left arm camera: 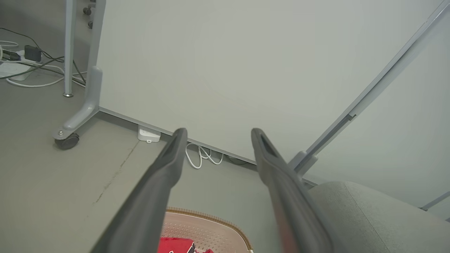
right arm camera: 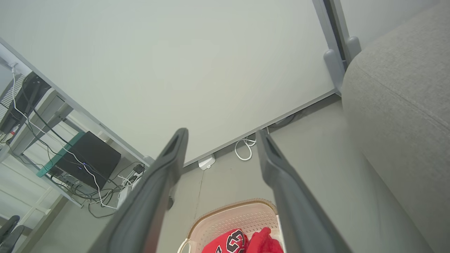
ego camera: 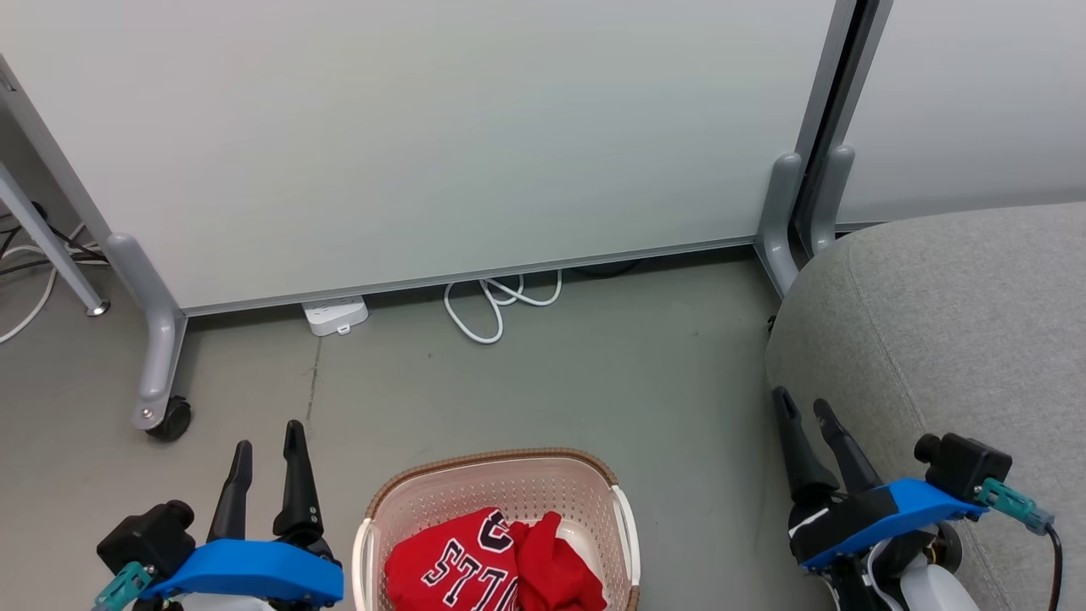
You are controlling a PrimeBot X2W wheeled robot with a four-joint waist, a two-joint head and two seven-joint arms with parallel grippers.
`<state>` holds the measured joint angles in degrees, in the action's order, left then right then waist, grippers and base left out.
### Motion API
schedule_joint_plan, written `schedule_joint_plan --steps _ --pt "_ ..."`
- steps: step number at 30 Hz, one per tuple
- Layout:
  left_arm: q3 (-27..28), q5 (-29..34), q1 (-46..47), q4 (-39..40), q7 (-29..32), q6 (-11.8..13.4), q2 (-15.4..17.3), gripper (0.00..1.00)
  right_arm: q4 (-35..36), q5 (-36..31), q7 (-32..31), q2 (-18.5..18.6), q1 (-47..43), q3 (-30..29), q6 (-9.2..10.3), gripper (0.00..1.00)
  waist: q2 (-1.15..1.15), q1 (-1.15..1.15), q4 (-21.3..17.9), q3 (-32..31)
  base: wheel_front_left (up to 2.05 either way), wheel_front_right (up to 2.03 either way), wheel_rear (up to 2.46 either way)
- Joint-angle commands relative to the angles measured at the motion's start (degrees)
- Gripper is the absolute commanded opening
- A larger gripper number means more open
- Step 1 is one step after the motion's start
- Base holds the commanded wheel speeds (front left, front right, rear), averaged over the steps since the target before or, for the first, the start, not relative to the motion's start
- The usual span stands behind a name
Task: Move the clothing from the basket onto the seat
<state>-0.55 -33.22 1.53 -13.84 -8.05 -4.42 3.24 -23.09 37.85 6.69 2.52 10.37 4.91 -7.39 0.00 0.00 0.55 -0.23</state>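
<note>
The cream perforated basket (ego camera: 501, 484) with a brown woven rim stands on the floor at the bottom centre of the head view. Inside it lies the red clothing (ego camera: 492, 564), a lettered jersey with a plainer red piece bunched beside it. The light-grey seat (ego camera: 959, 331) fills the right side. My left gripper (ego camera: 267, 441) hovers open to the left of the basket, holding nothing. My right gripper (ego camera: 806, 407) is open in front of the seat's edge, to the right of the basket. The wrist views show the basket (left arm camera: 211, 228) (right arm camera: 239, 218), clothing (left arm camera: 175, 244) (right arm camera: 246, 240) and seat (left arm camera: 369, 214) (right arm camera: 404, 105) beyond the open fingers.
A white partition panel (ego camera: 424, 136) on grey castor feet (ego camera: 161, 373) closes the far side. A white power strip (ego camera: 337, 316) and looped cable (ego camera: 501, 305) lie at its base. A desk with a computer and cables (right arm camera: 81, 161) stands off to the left.
</note>
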Motion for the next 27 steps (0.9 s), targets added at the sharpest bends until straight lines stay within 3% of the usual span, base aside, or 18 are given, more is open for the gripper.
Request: schedule_joint_plan --steps 1,27 --pt "-0.2 2.0 0.3 0.3 -0.7 -0.1 0.2 1.0 0.1 -1.9 0.5 0.4 1.4 0.3 -0.1 1.0 0.0 0.0 0.0 0.0 0.0 0.0 0.0" --pt "-0.8 13.5 0.2 -1.2 -4.2 0.1 -0.2 1.0 -1.6 -17.5 2.1 0.5 2.3 0.4 -0.13 1.0 0.0 0.0 0.2 -0.2 0.0 0.0 0.0"
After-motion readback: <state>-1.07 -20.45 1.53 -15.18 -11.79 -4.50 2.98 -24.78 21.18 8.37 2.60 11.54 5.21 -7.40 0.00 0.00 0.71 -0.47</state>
